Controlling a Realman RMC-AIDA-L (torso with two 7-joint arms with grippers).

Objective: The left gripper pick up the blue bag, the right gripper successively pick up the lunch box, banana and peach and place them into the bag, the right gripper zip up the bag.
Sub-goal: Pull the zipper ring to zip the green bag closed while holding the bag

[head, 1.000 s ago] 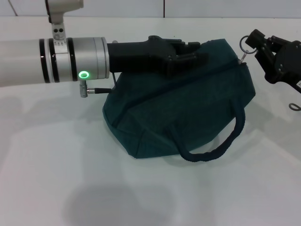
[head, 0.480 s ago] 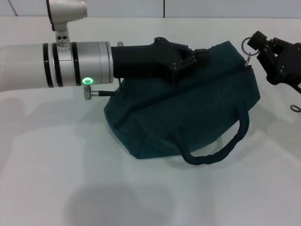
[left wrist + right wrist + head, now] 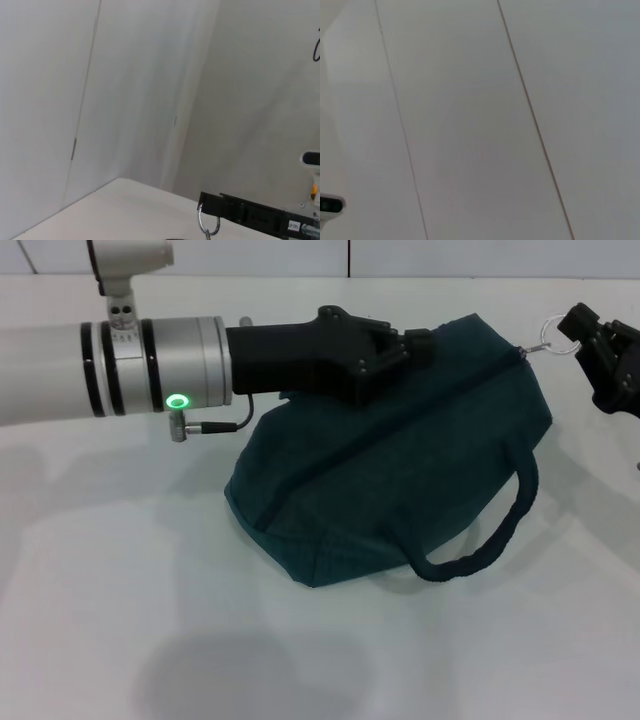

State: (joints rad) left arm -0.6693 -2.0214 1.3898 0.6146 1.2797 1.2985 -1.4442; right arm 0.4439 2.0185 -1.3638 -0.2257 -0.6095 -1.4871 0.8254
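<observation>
A: The blue bag (image 3: 400, 460) lies mid-table with bare white table (image 3: 150, 640) open all along its near side and to the left. One looped handle (image 3: 485, 540) droops off its near right edge.

B: What crowds it?

A: The left gripper (image 3: 415, 345) comes in from the left over the bag's far upper edge, jaws narrow and clamped on the fabric. At the far right, the right gripper (image 3: 580, 325) has its jaws closed on the metal ring pull (image 3: 542, 345) at the zipper's end.

B: How does the bag run?

A: Its long axis slants from near left to far right, the closed zipper line (image 3: 420, 410) following that slant toward the ring. The wall (image 3: 450, 258) stands just behind.
</observation>
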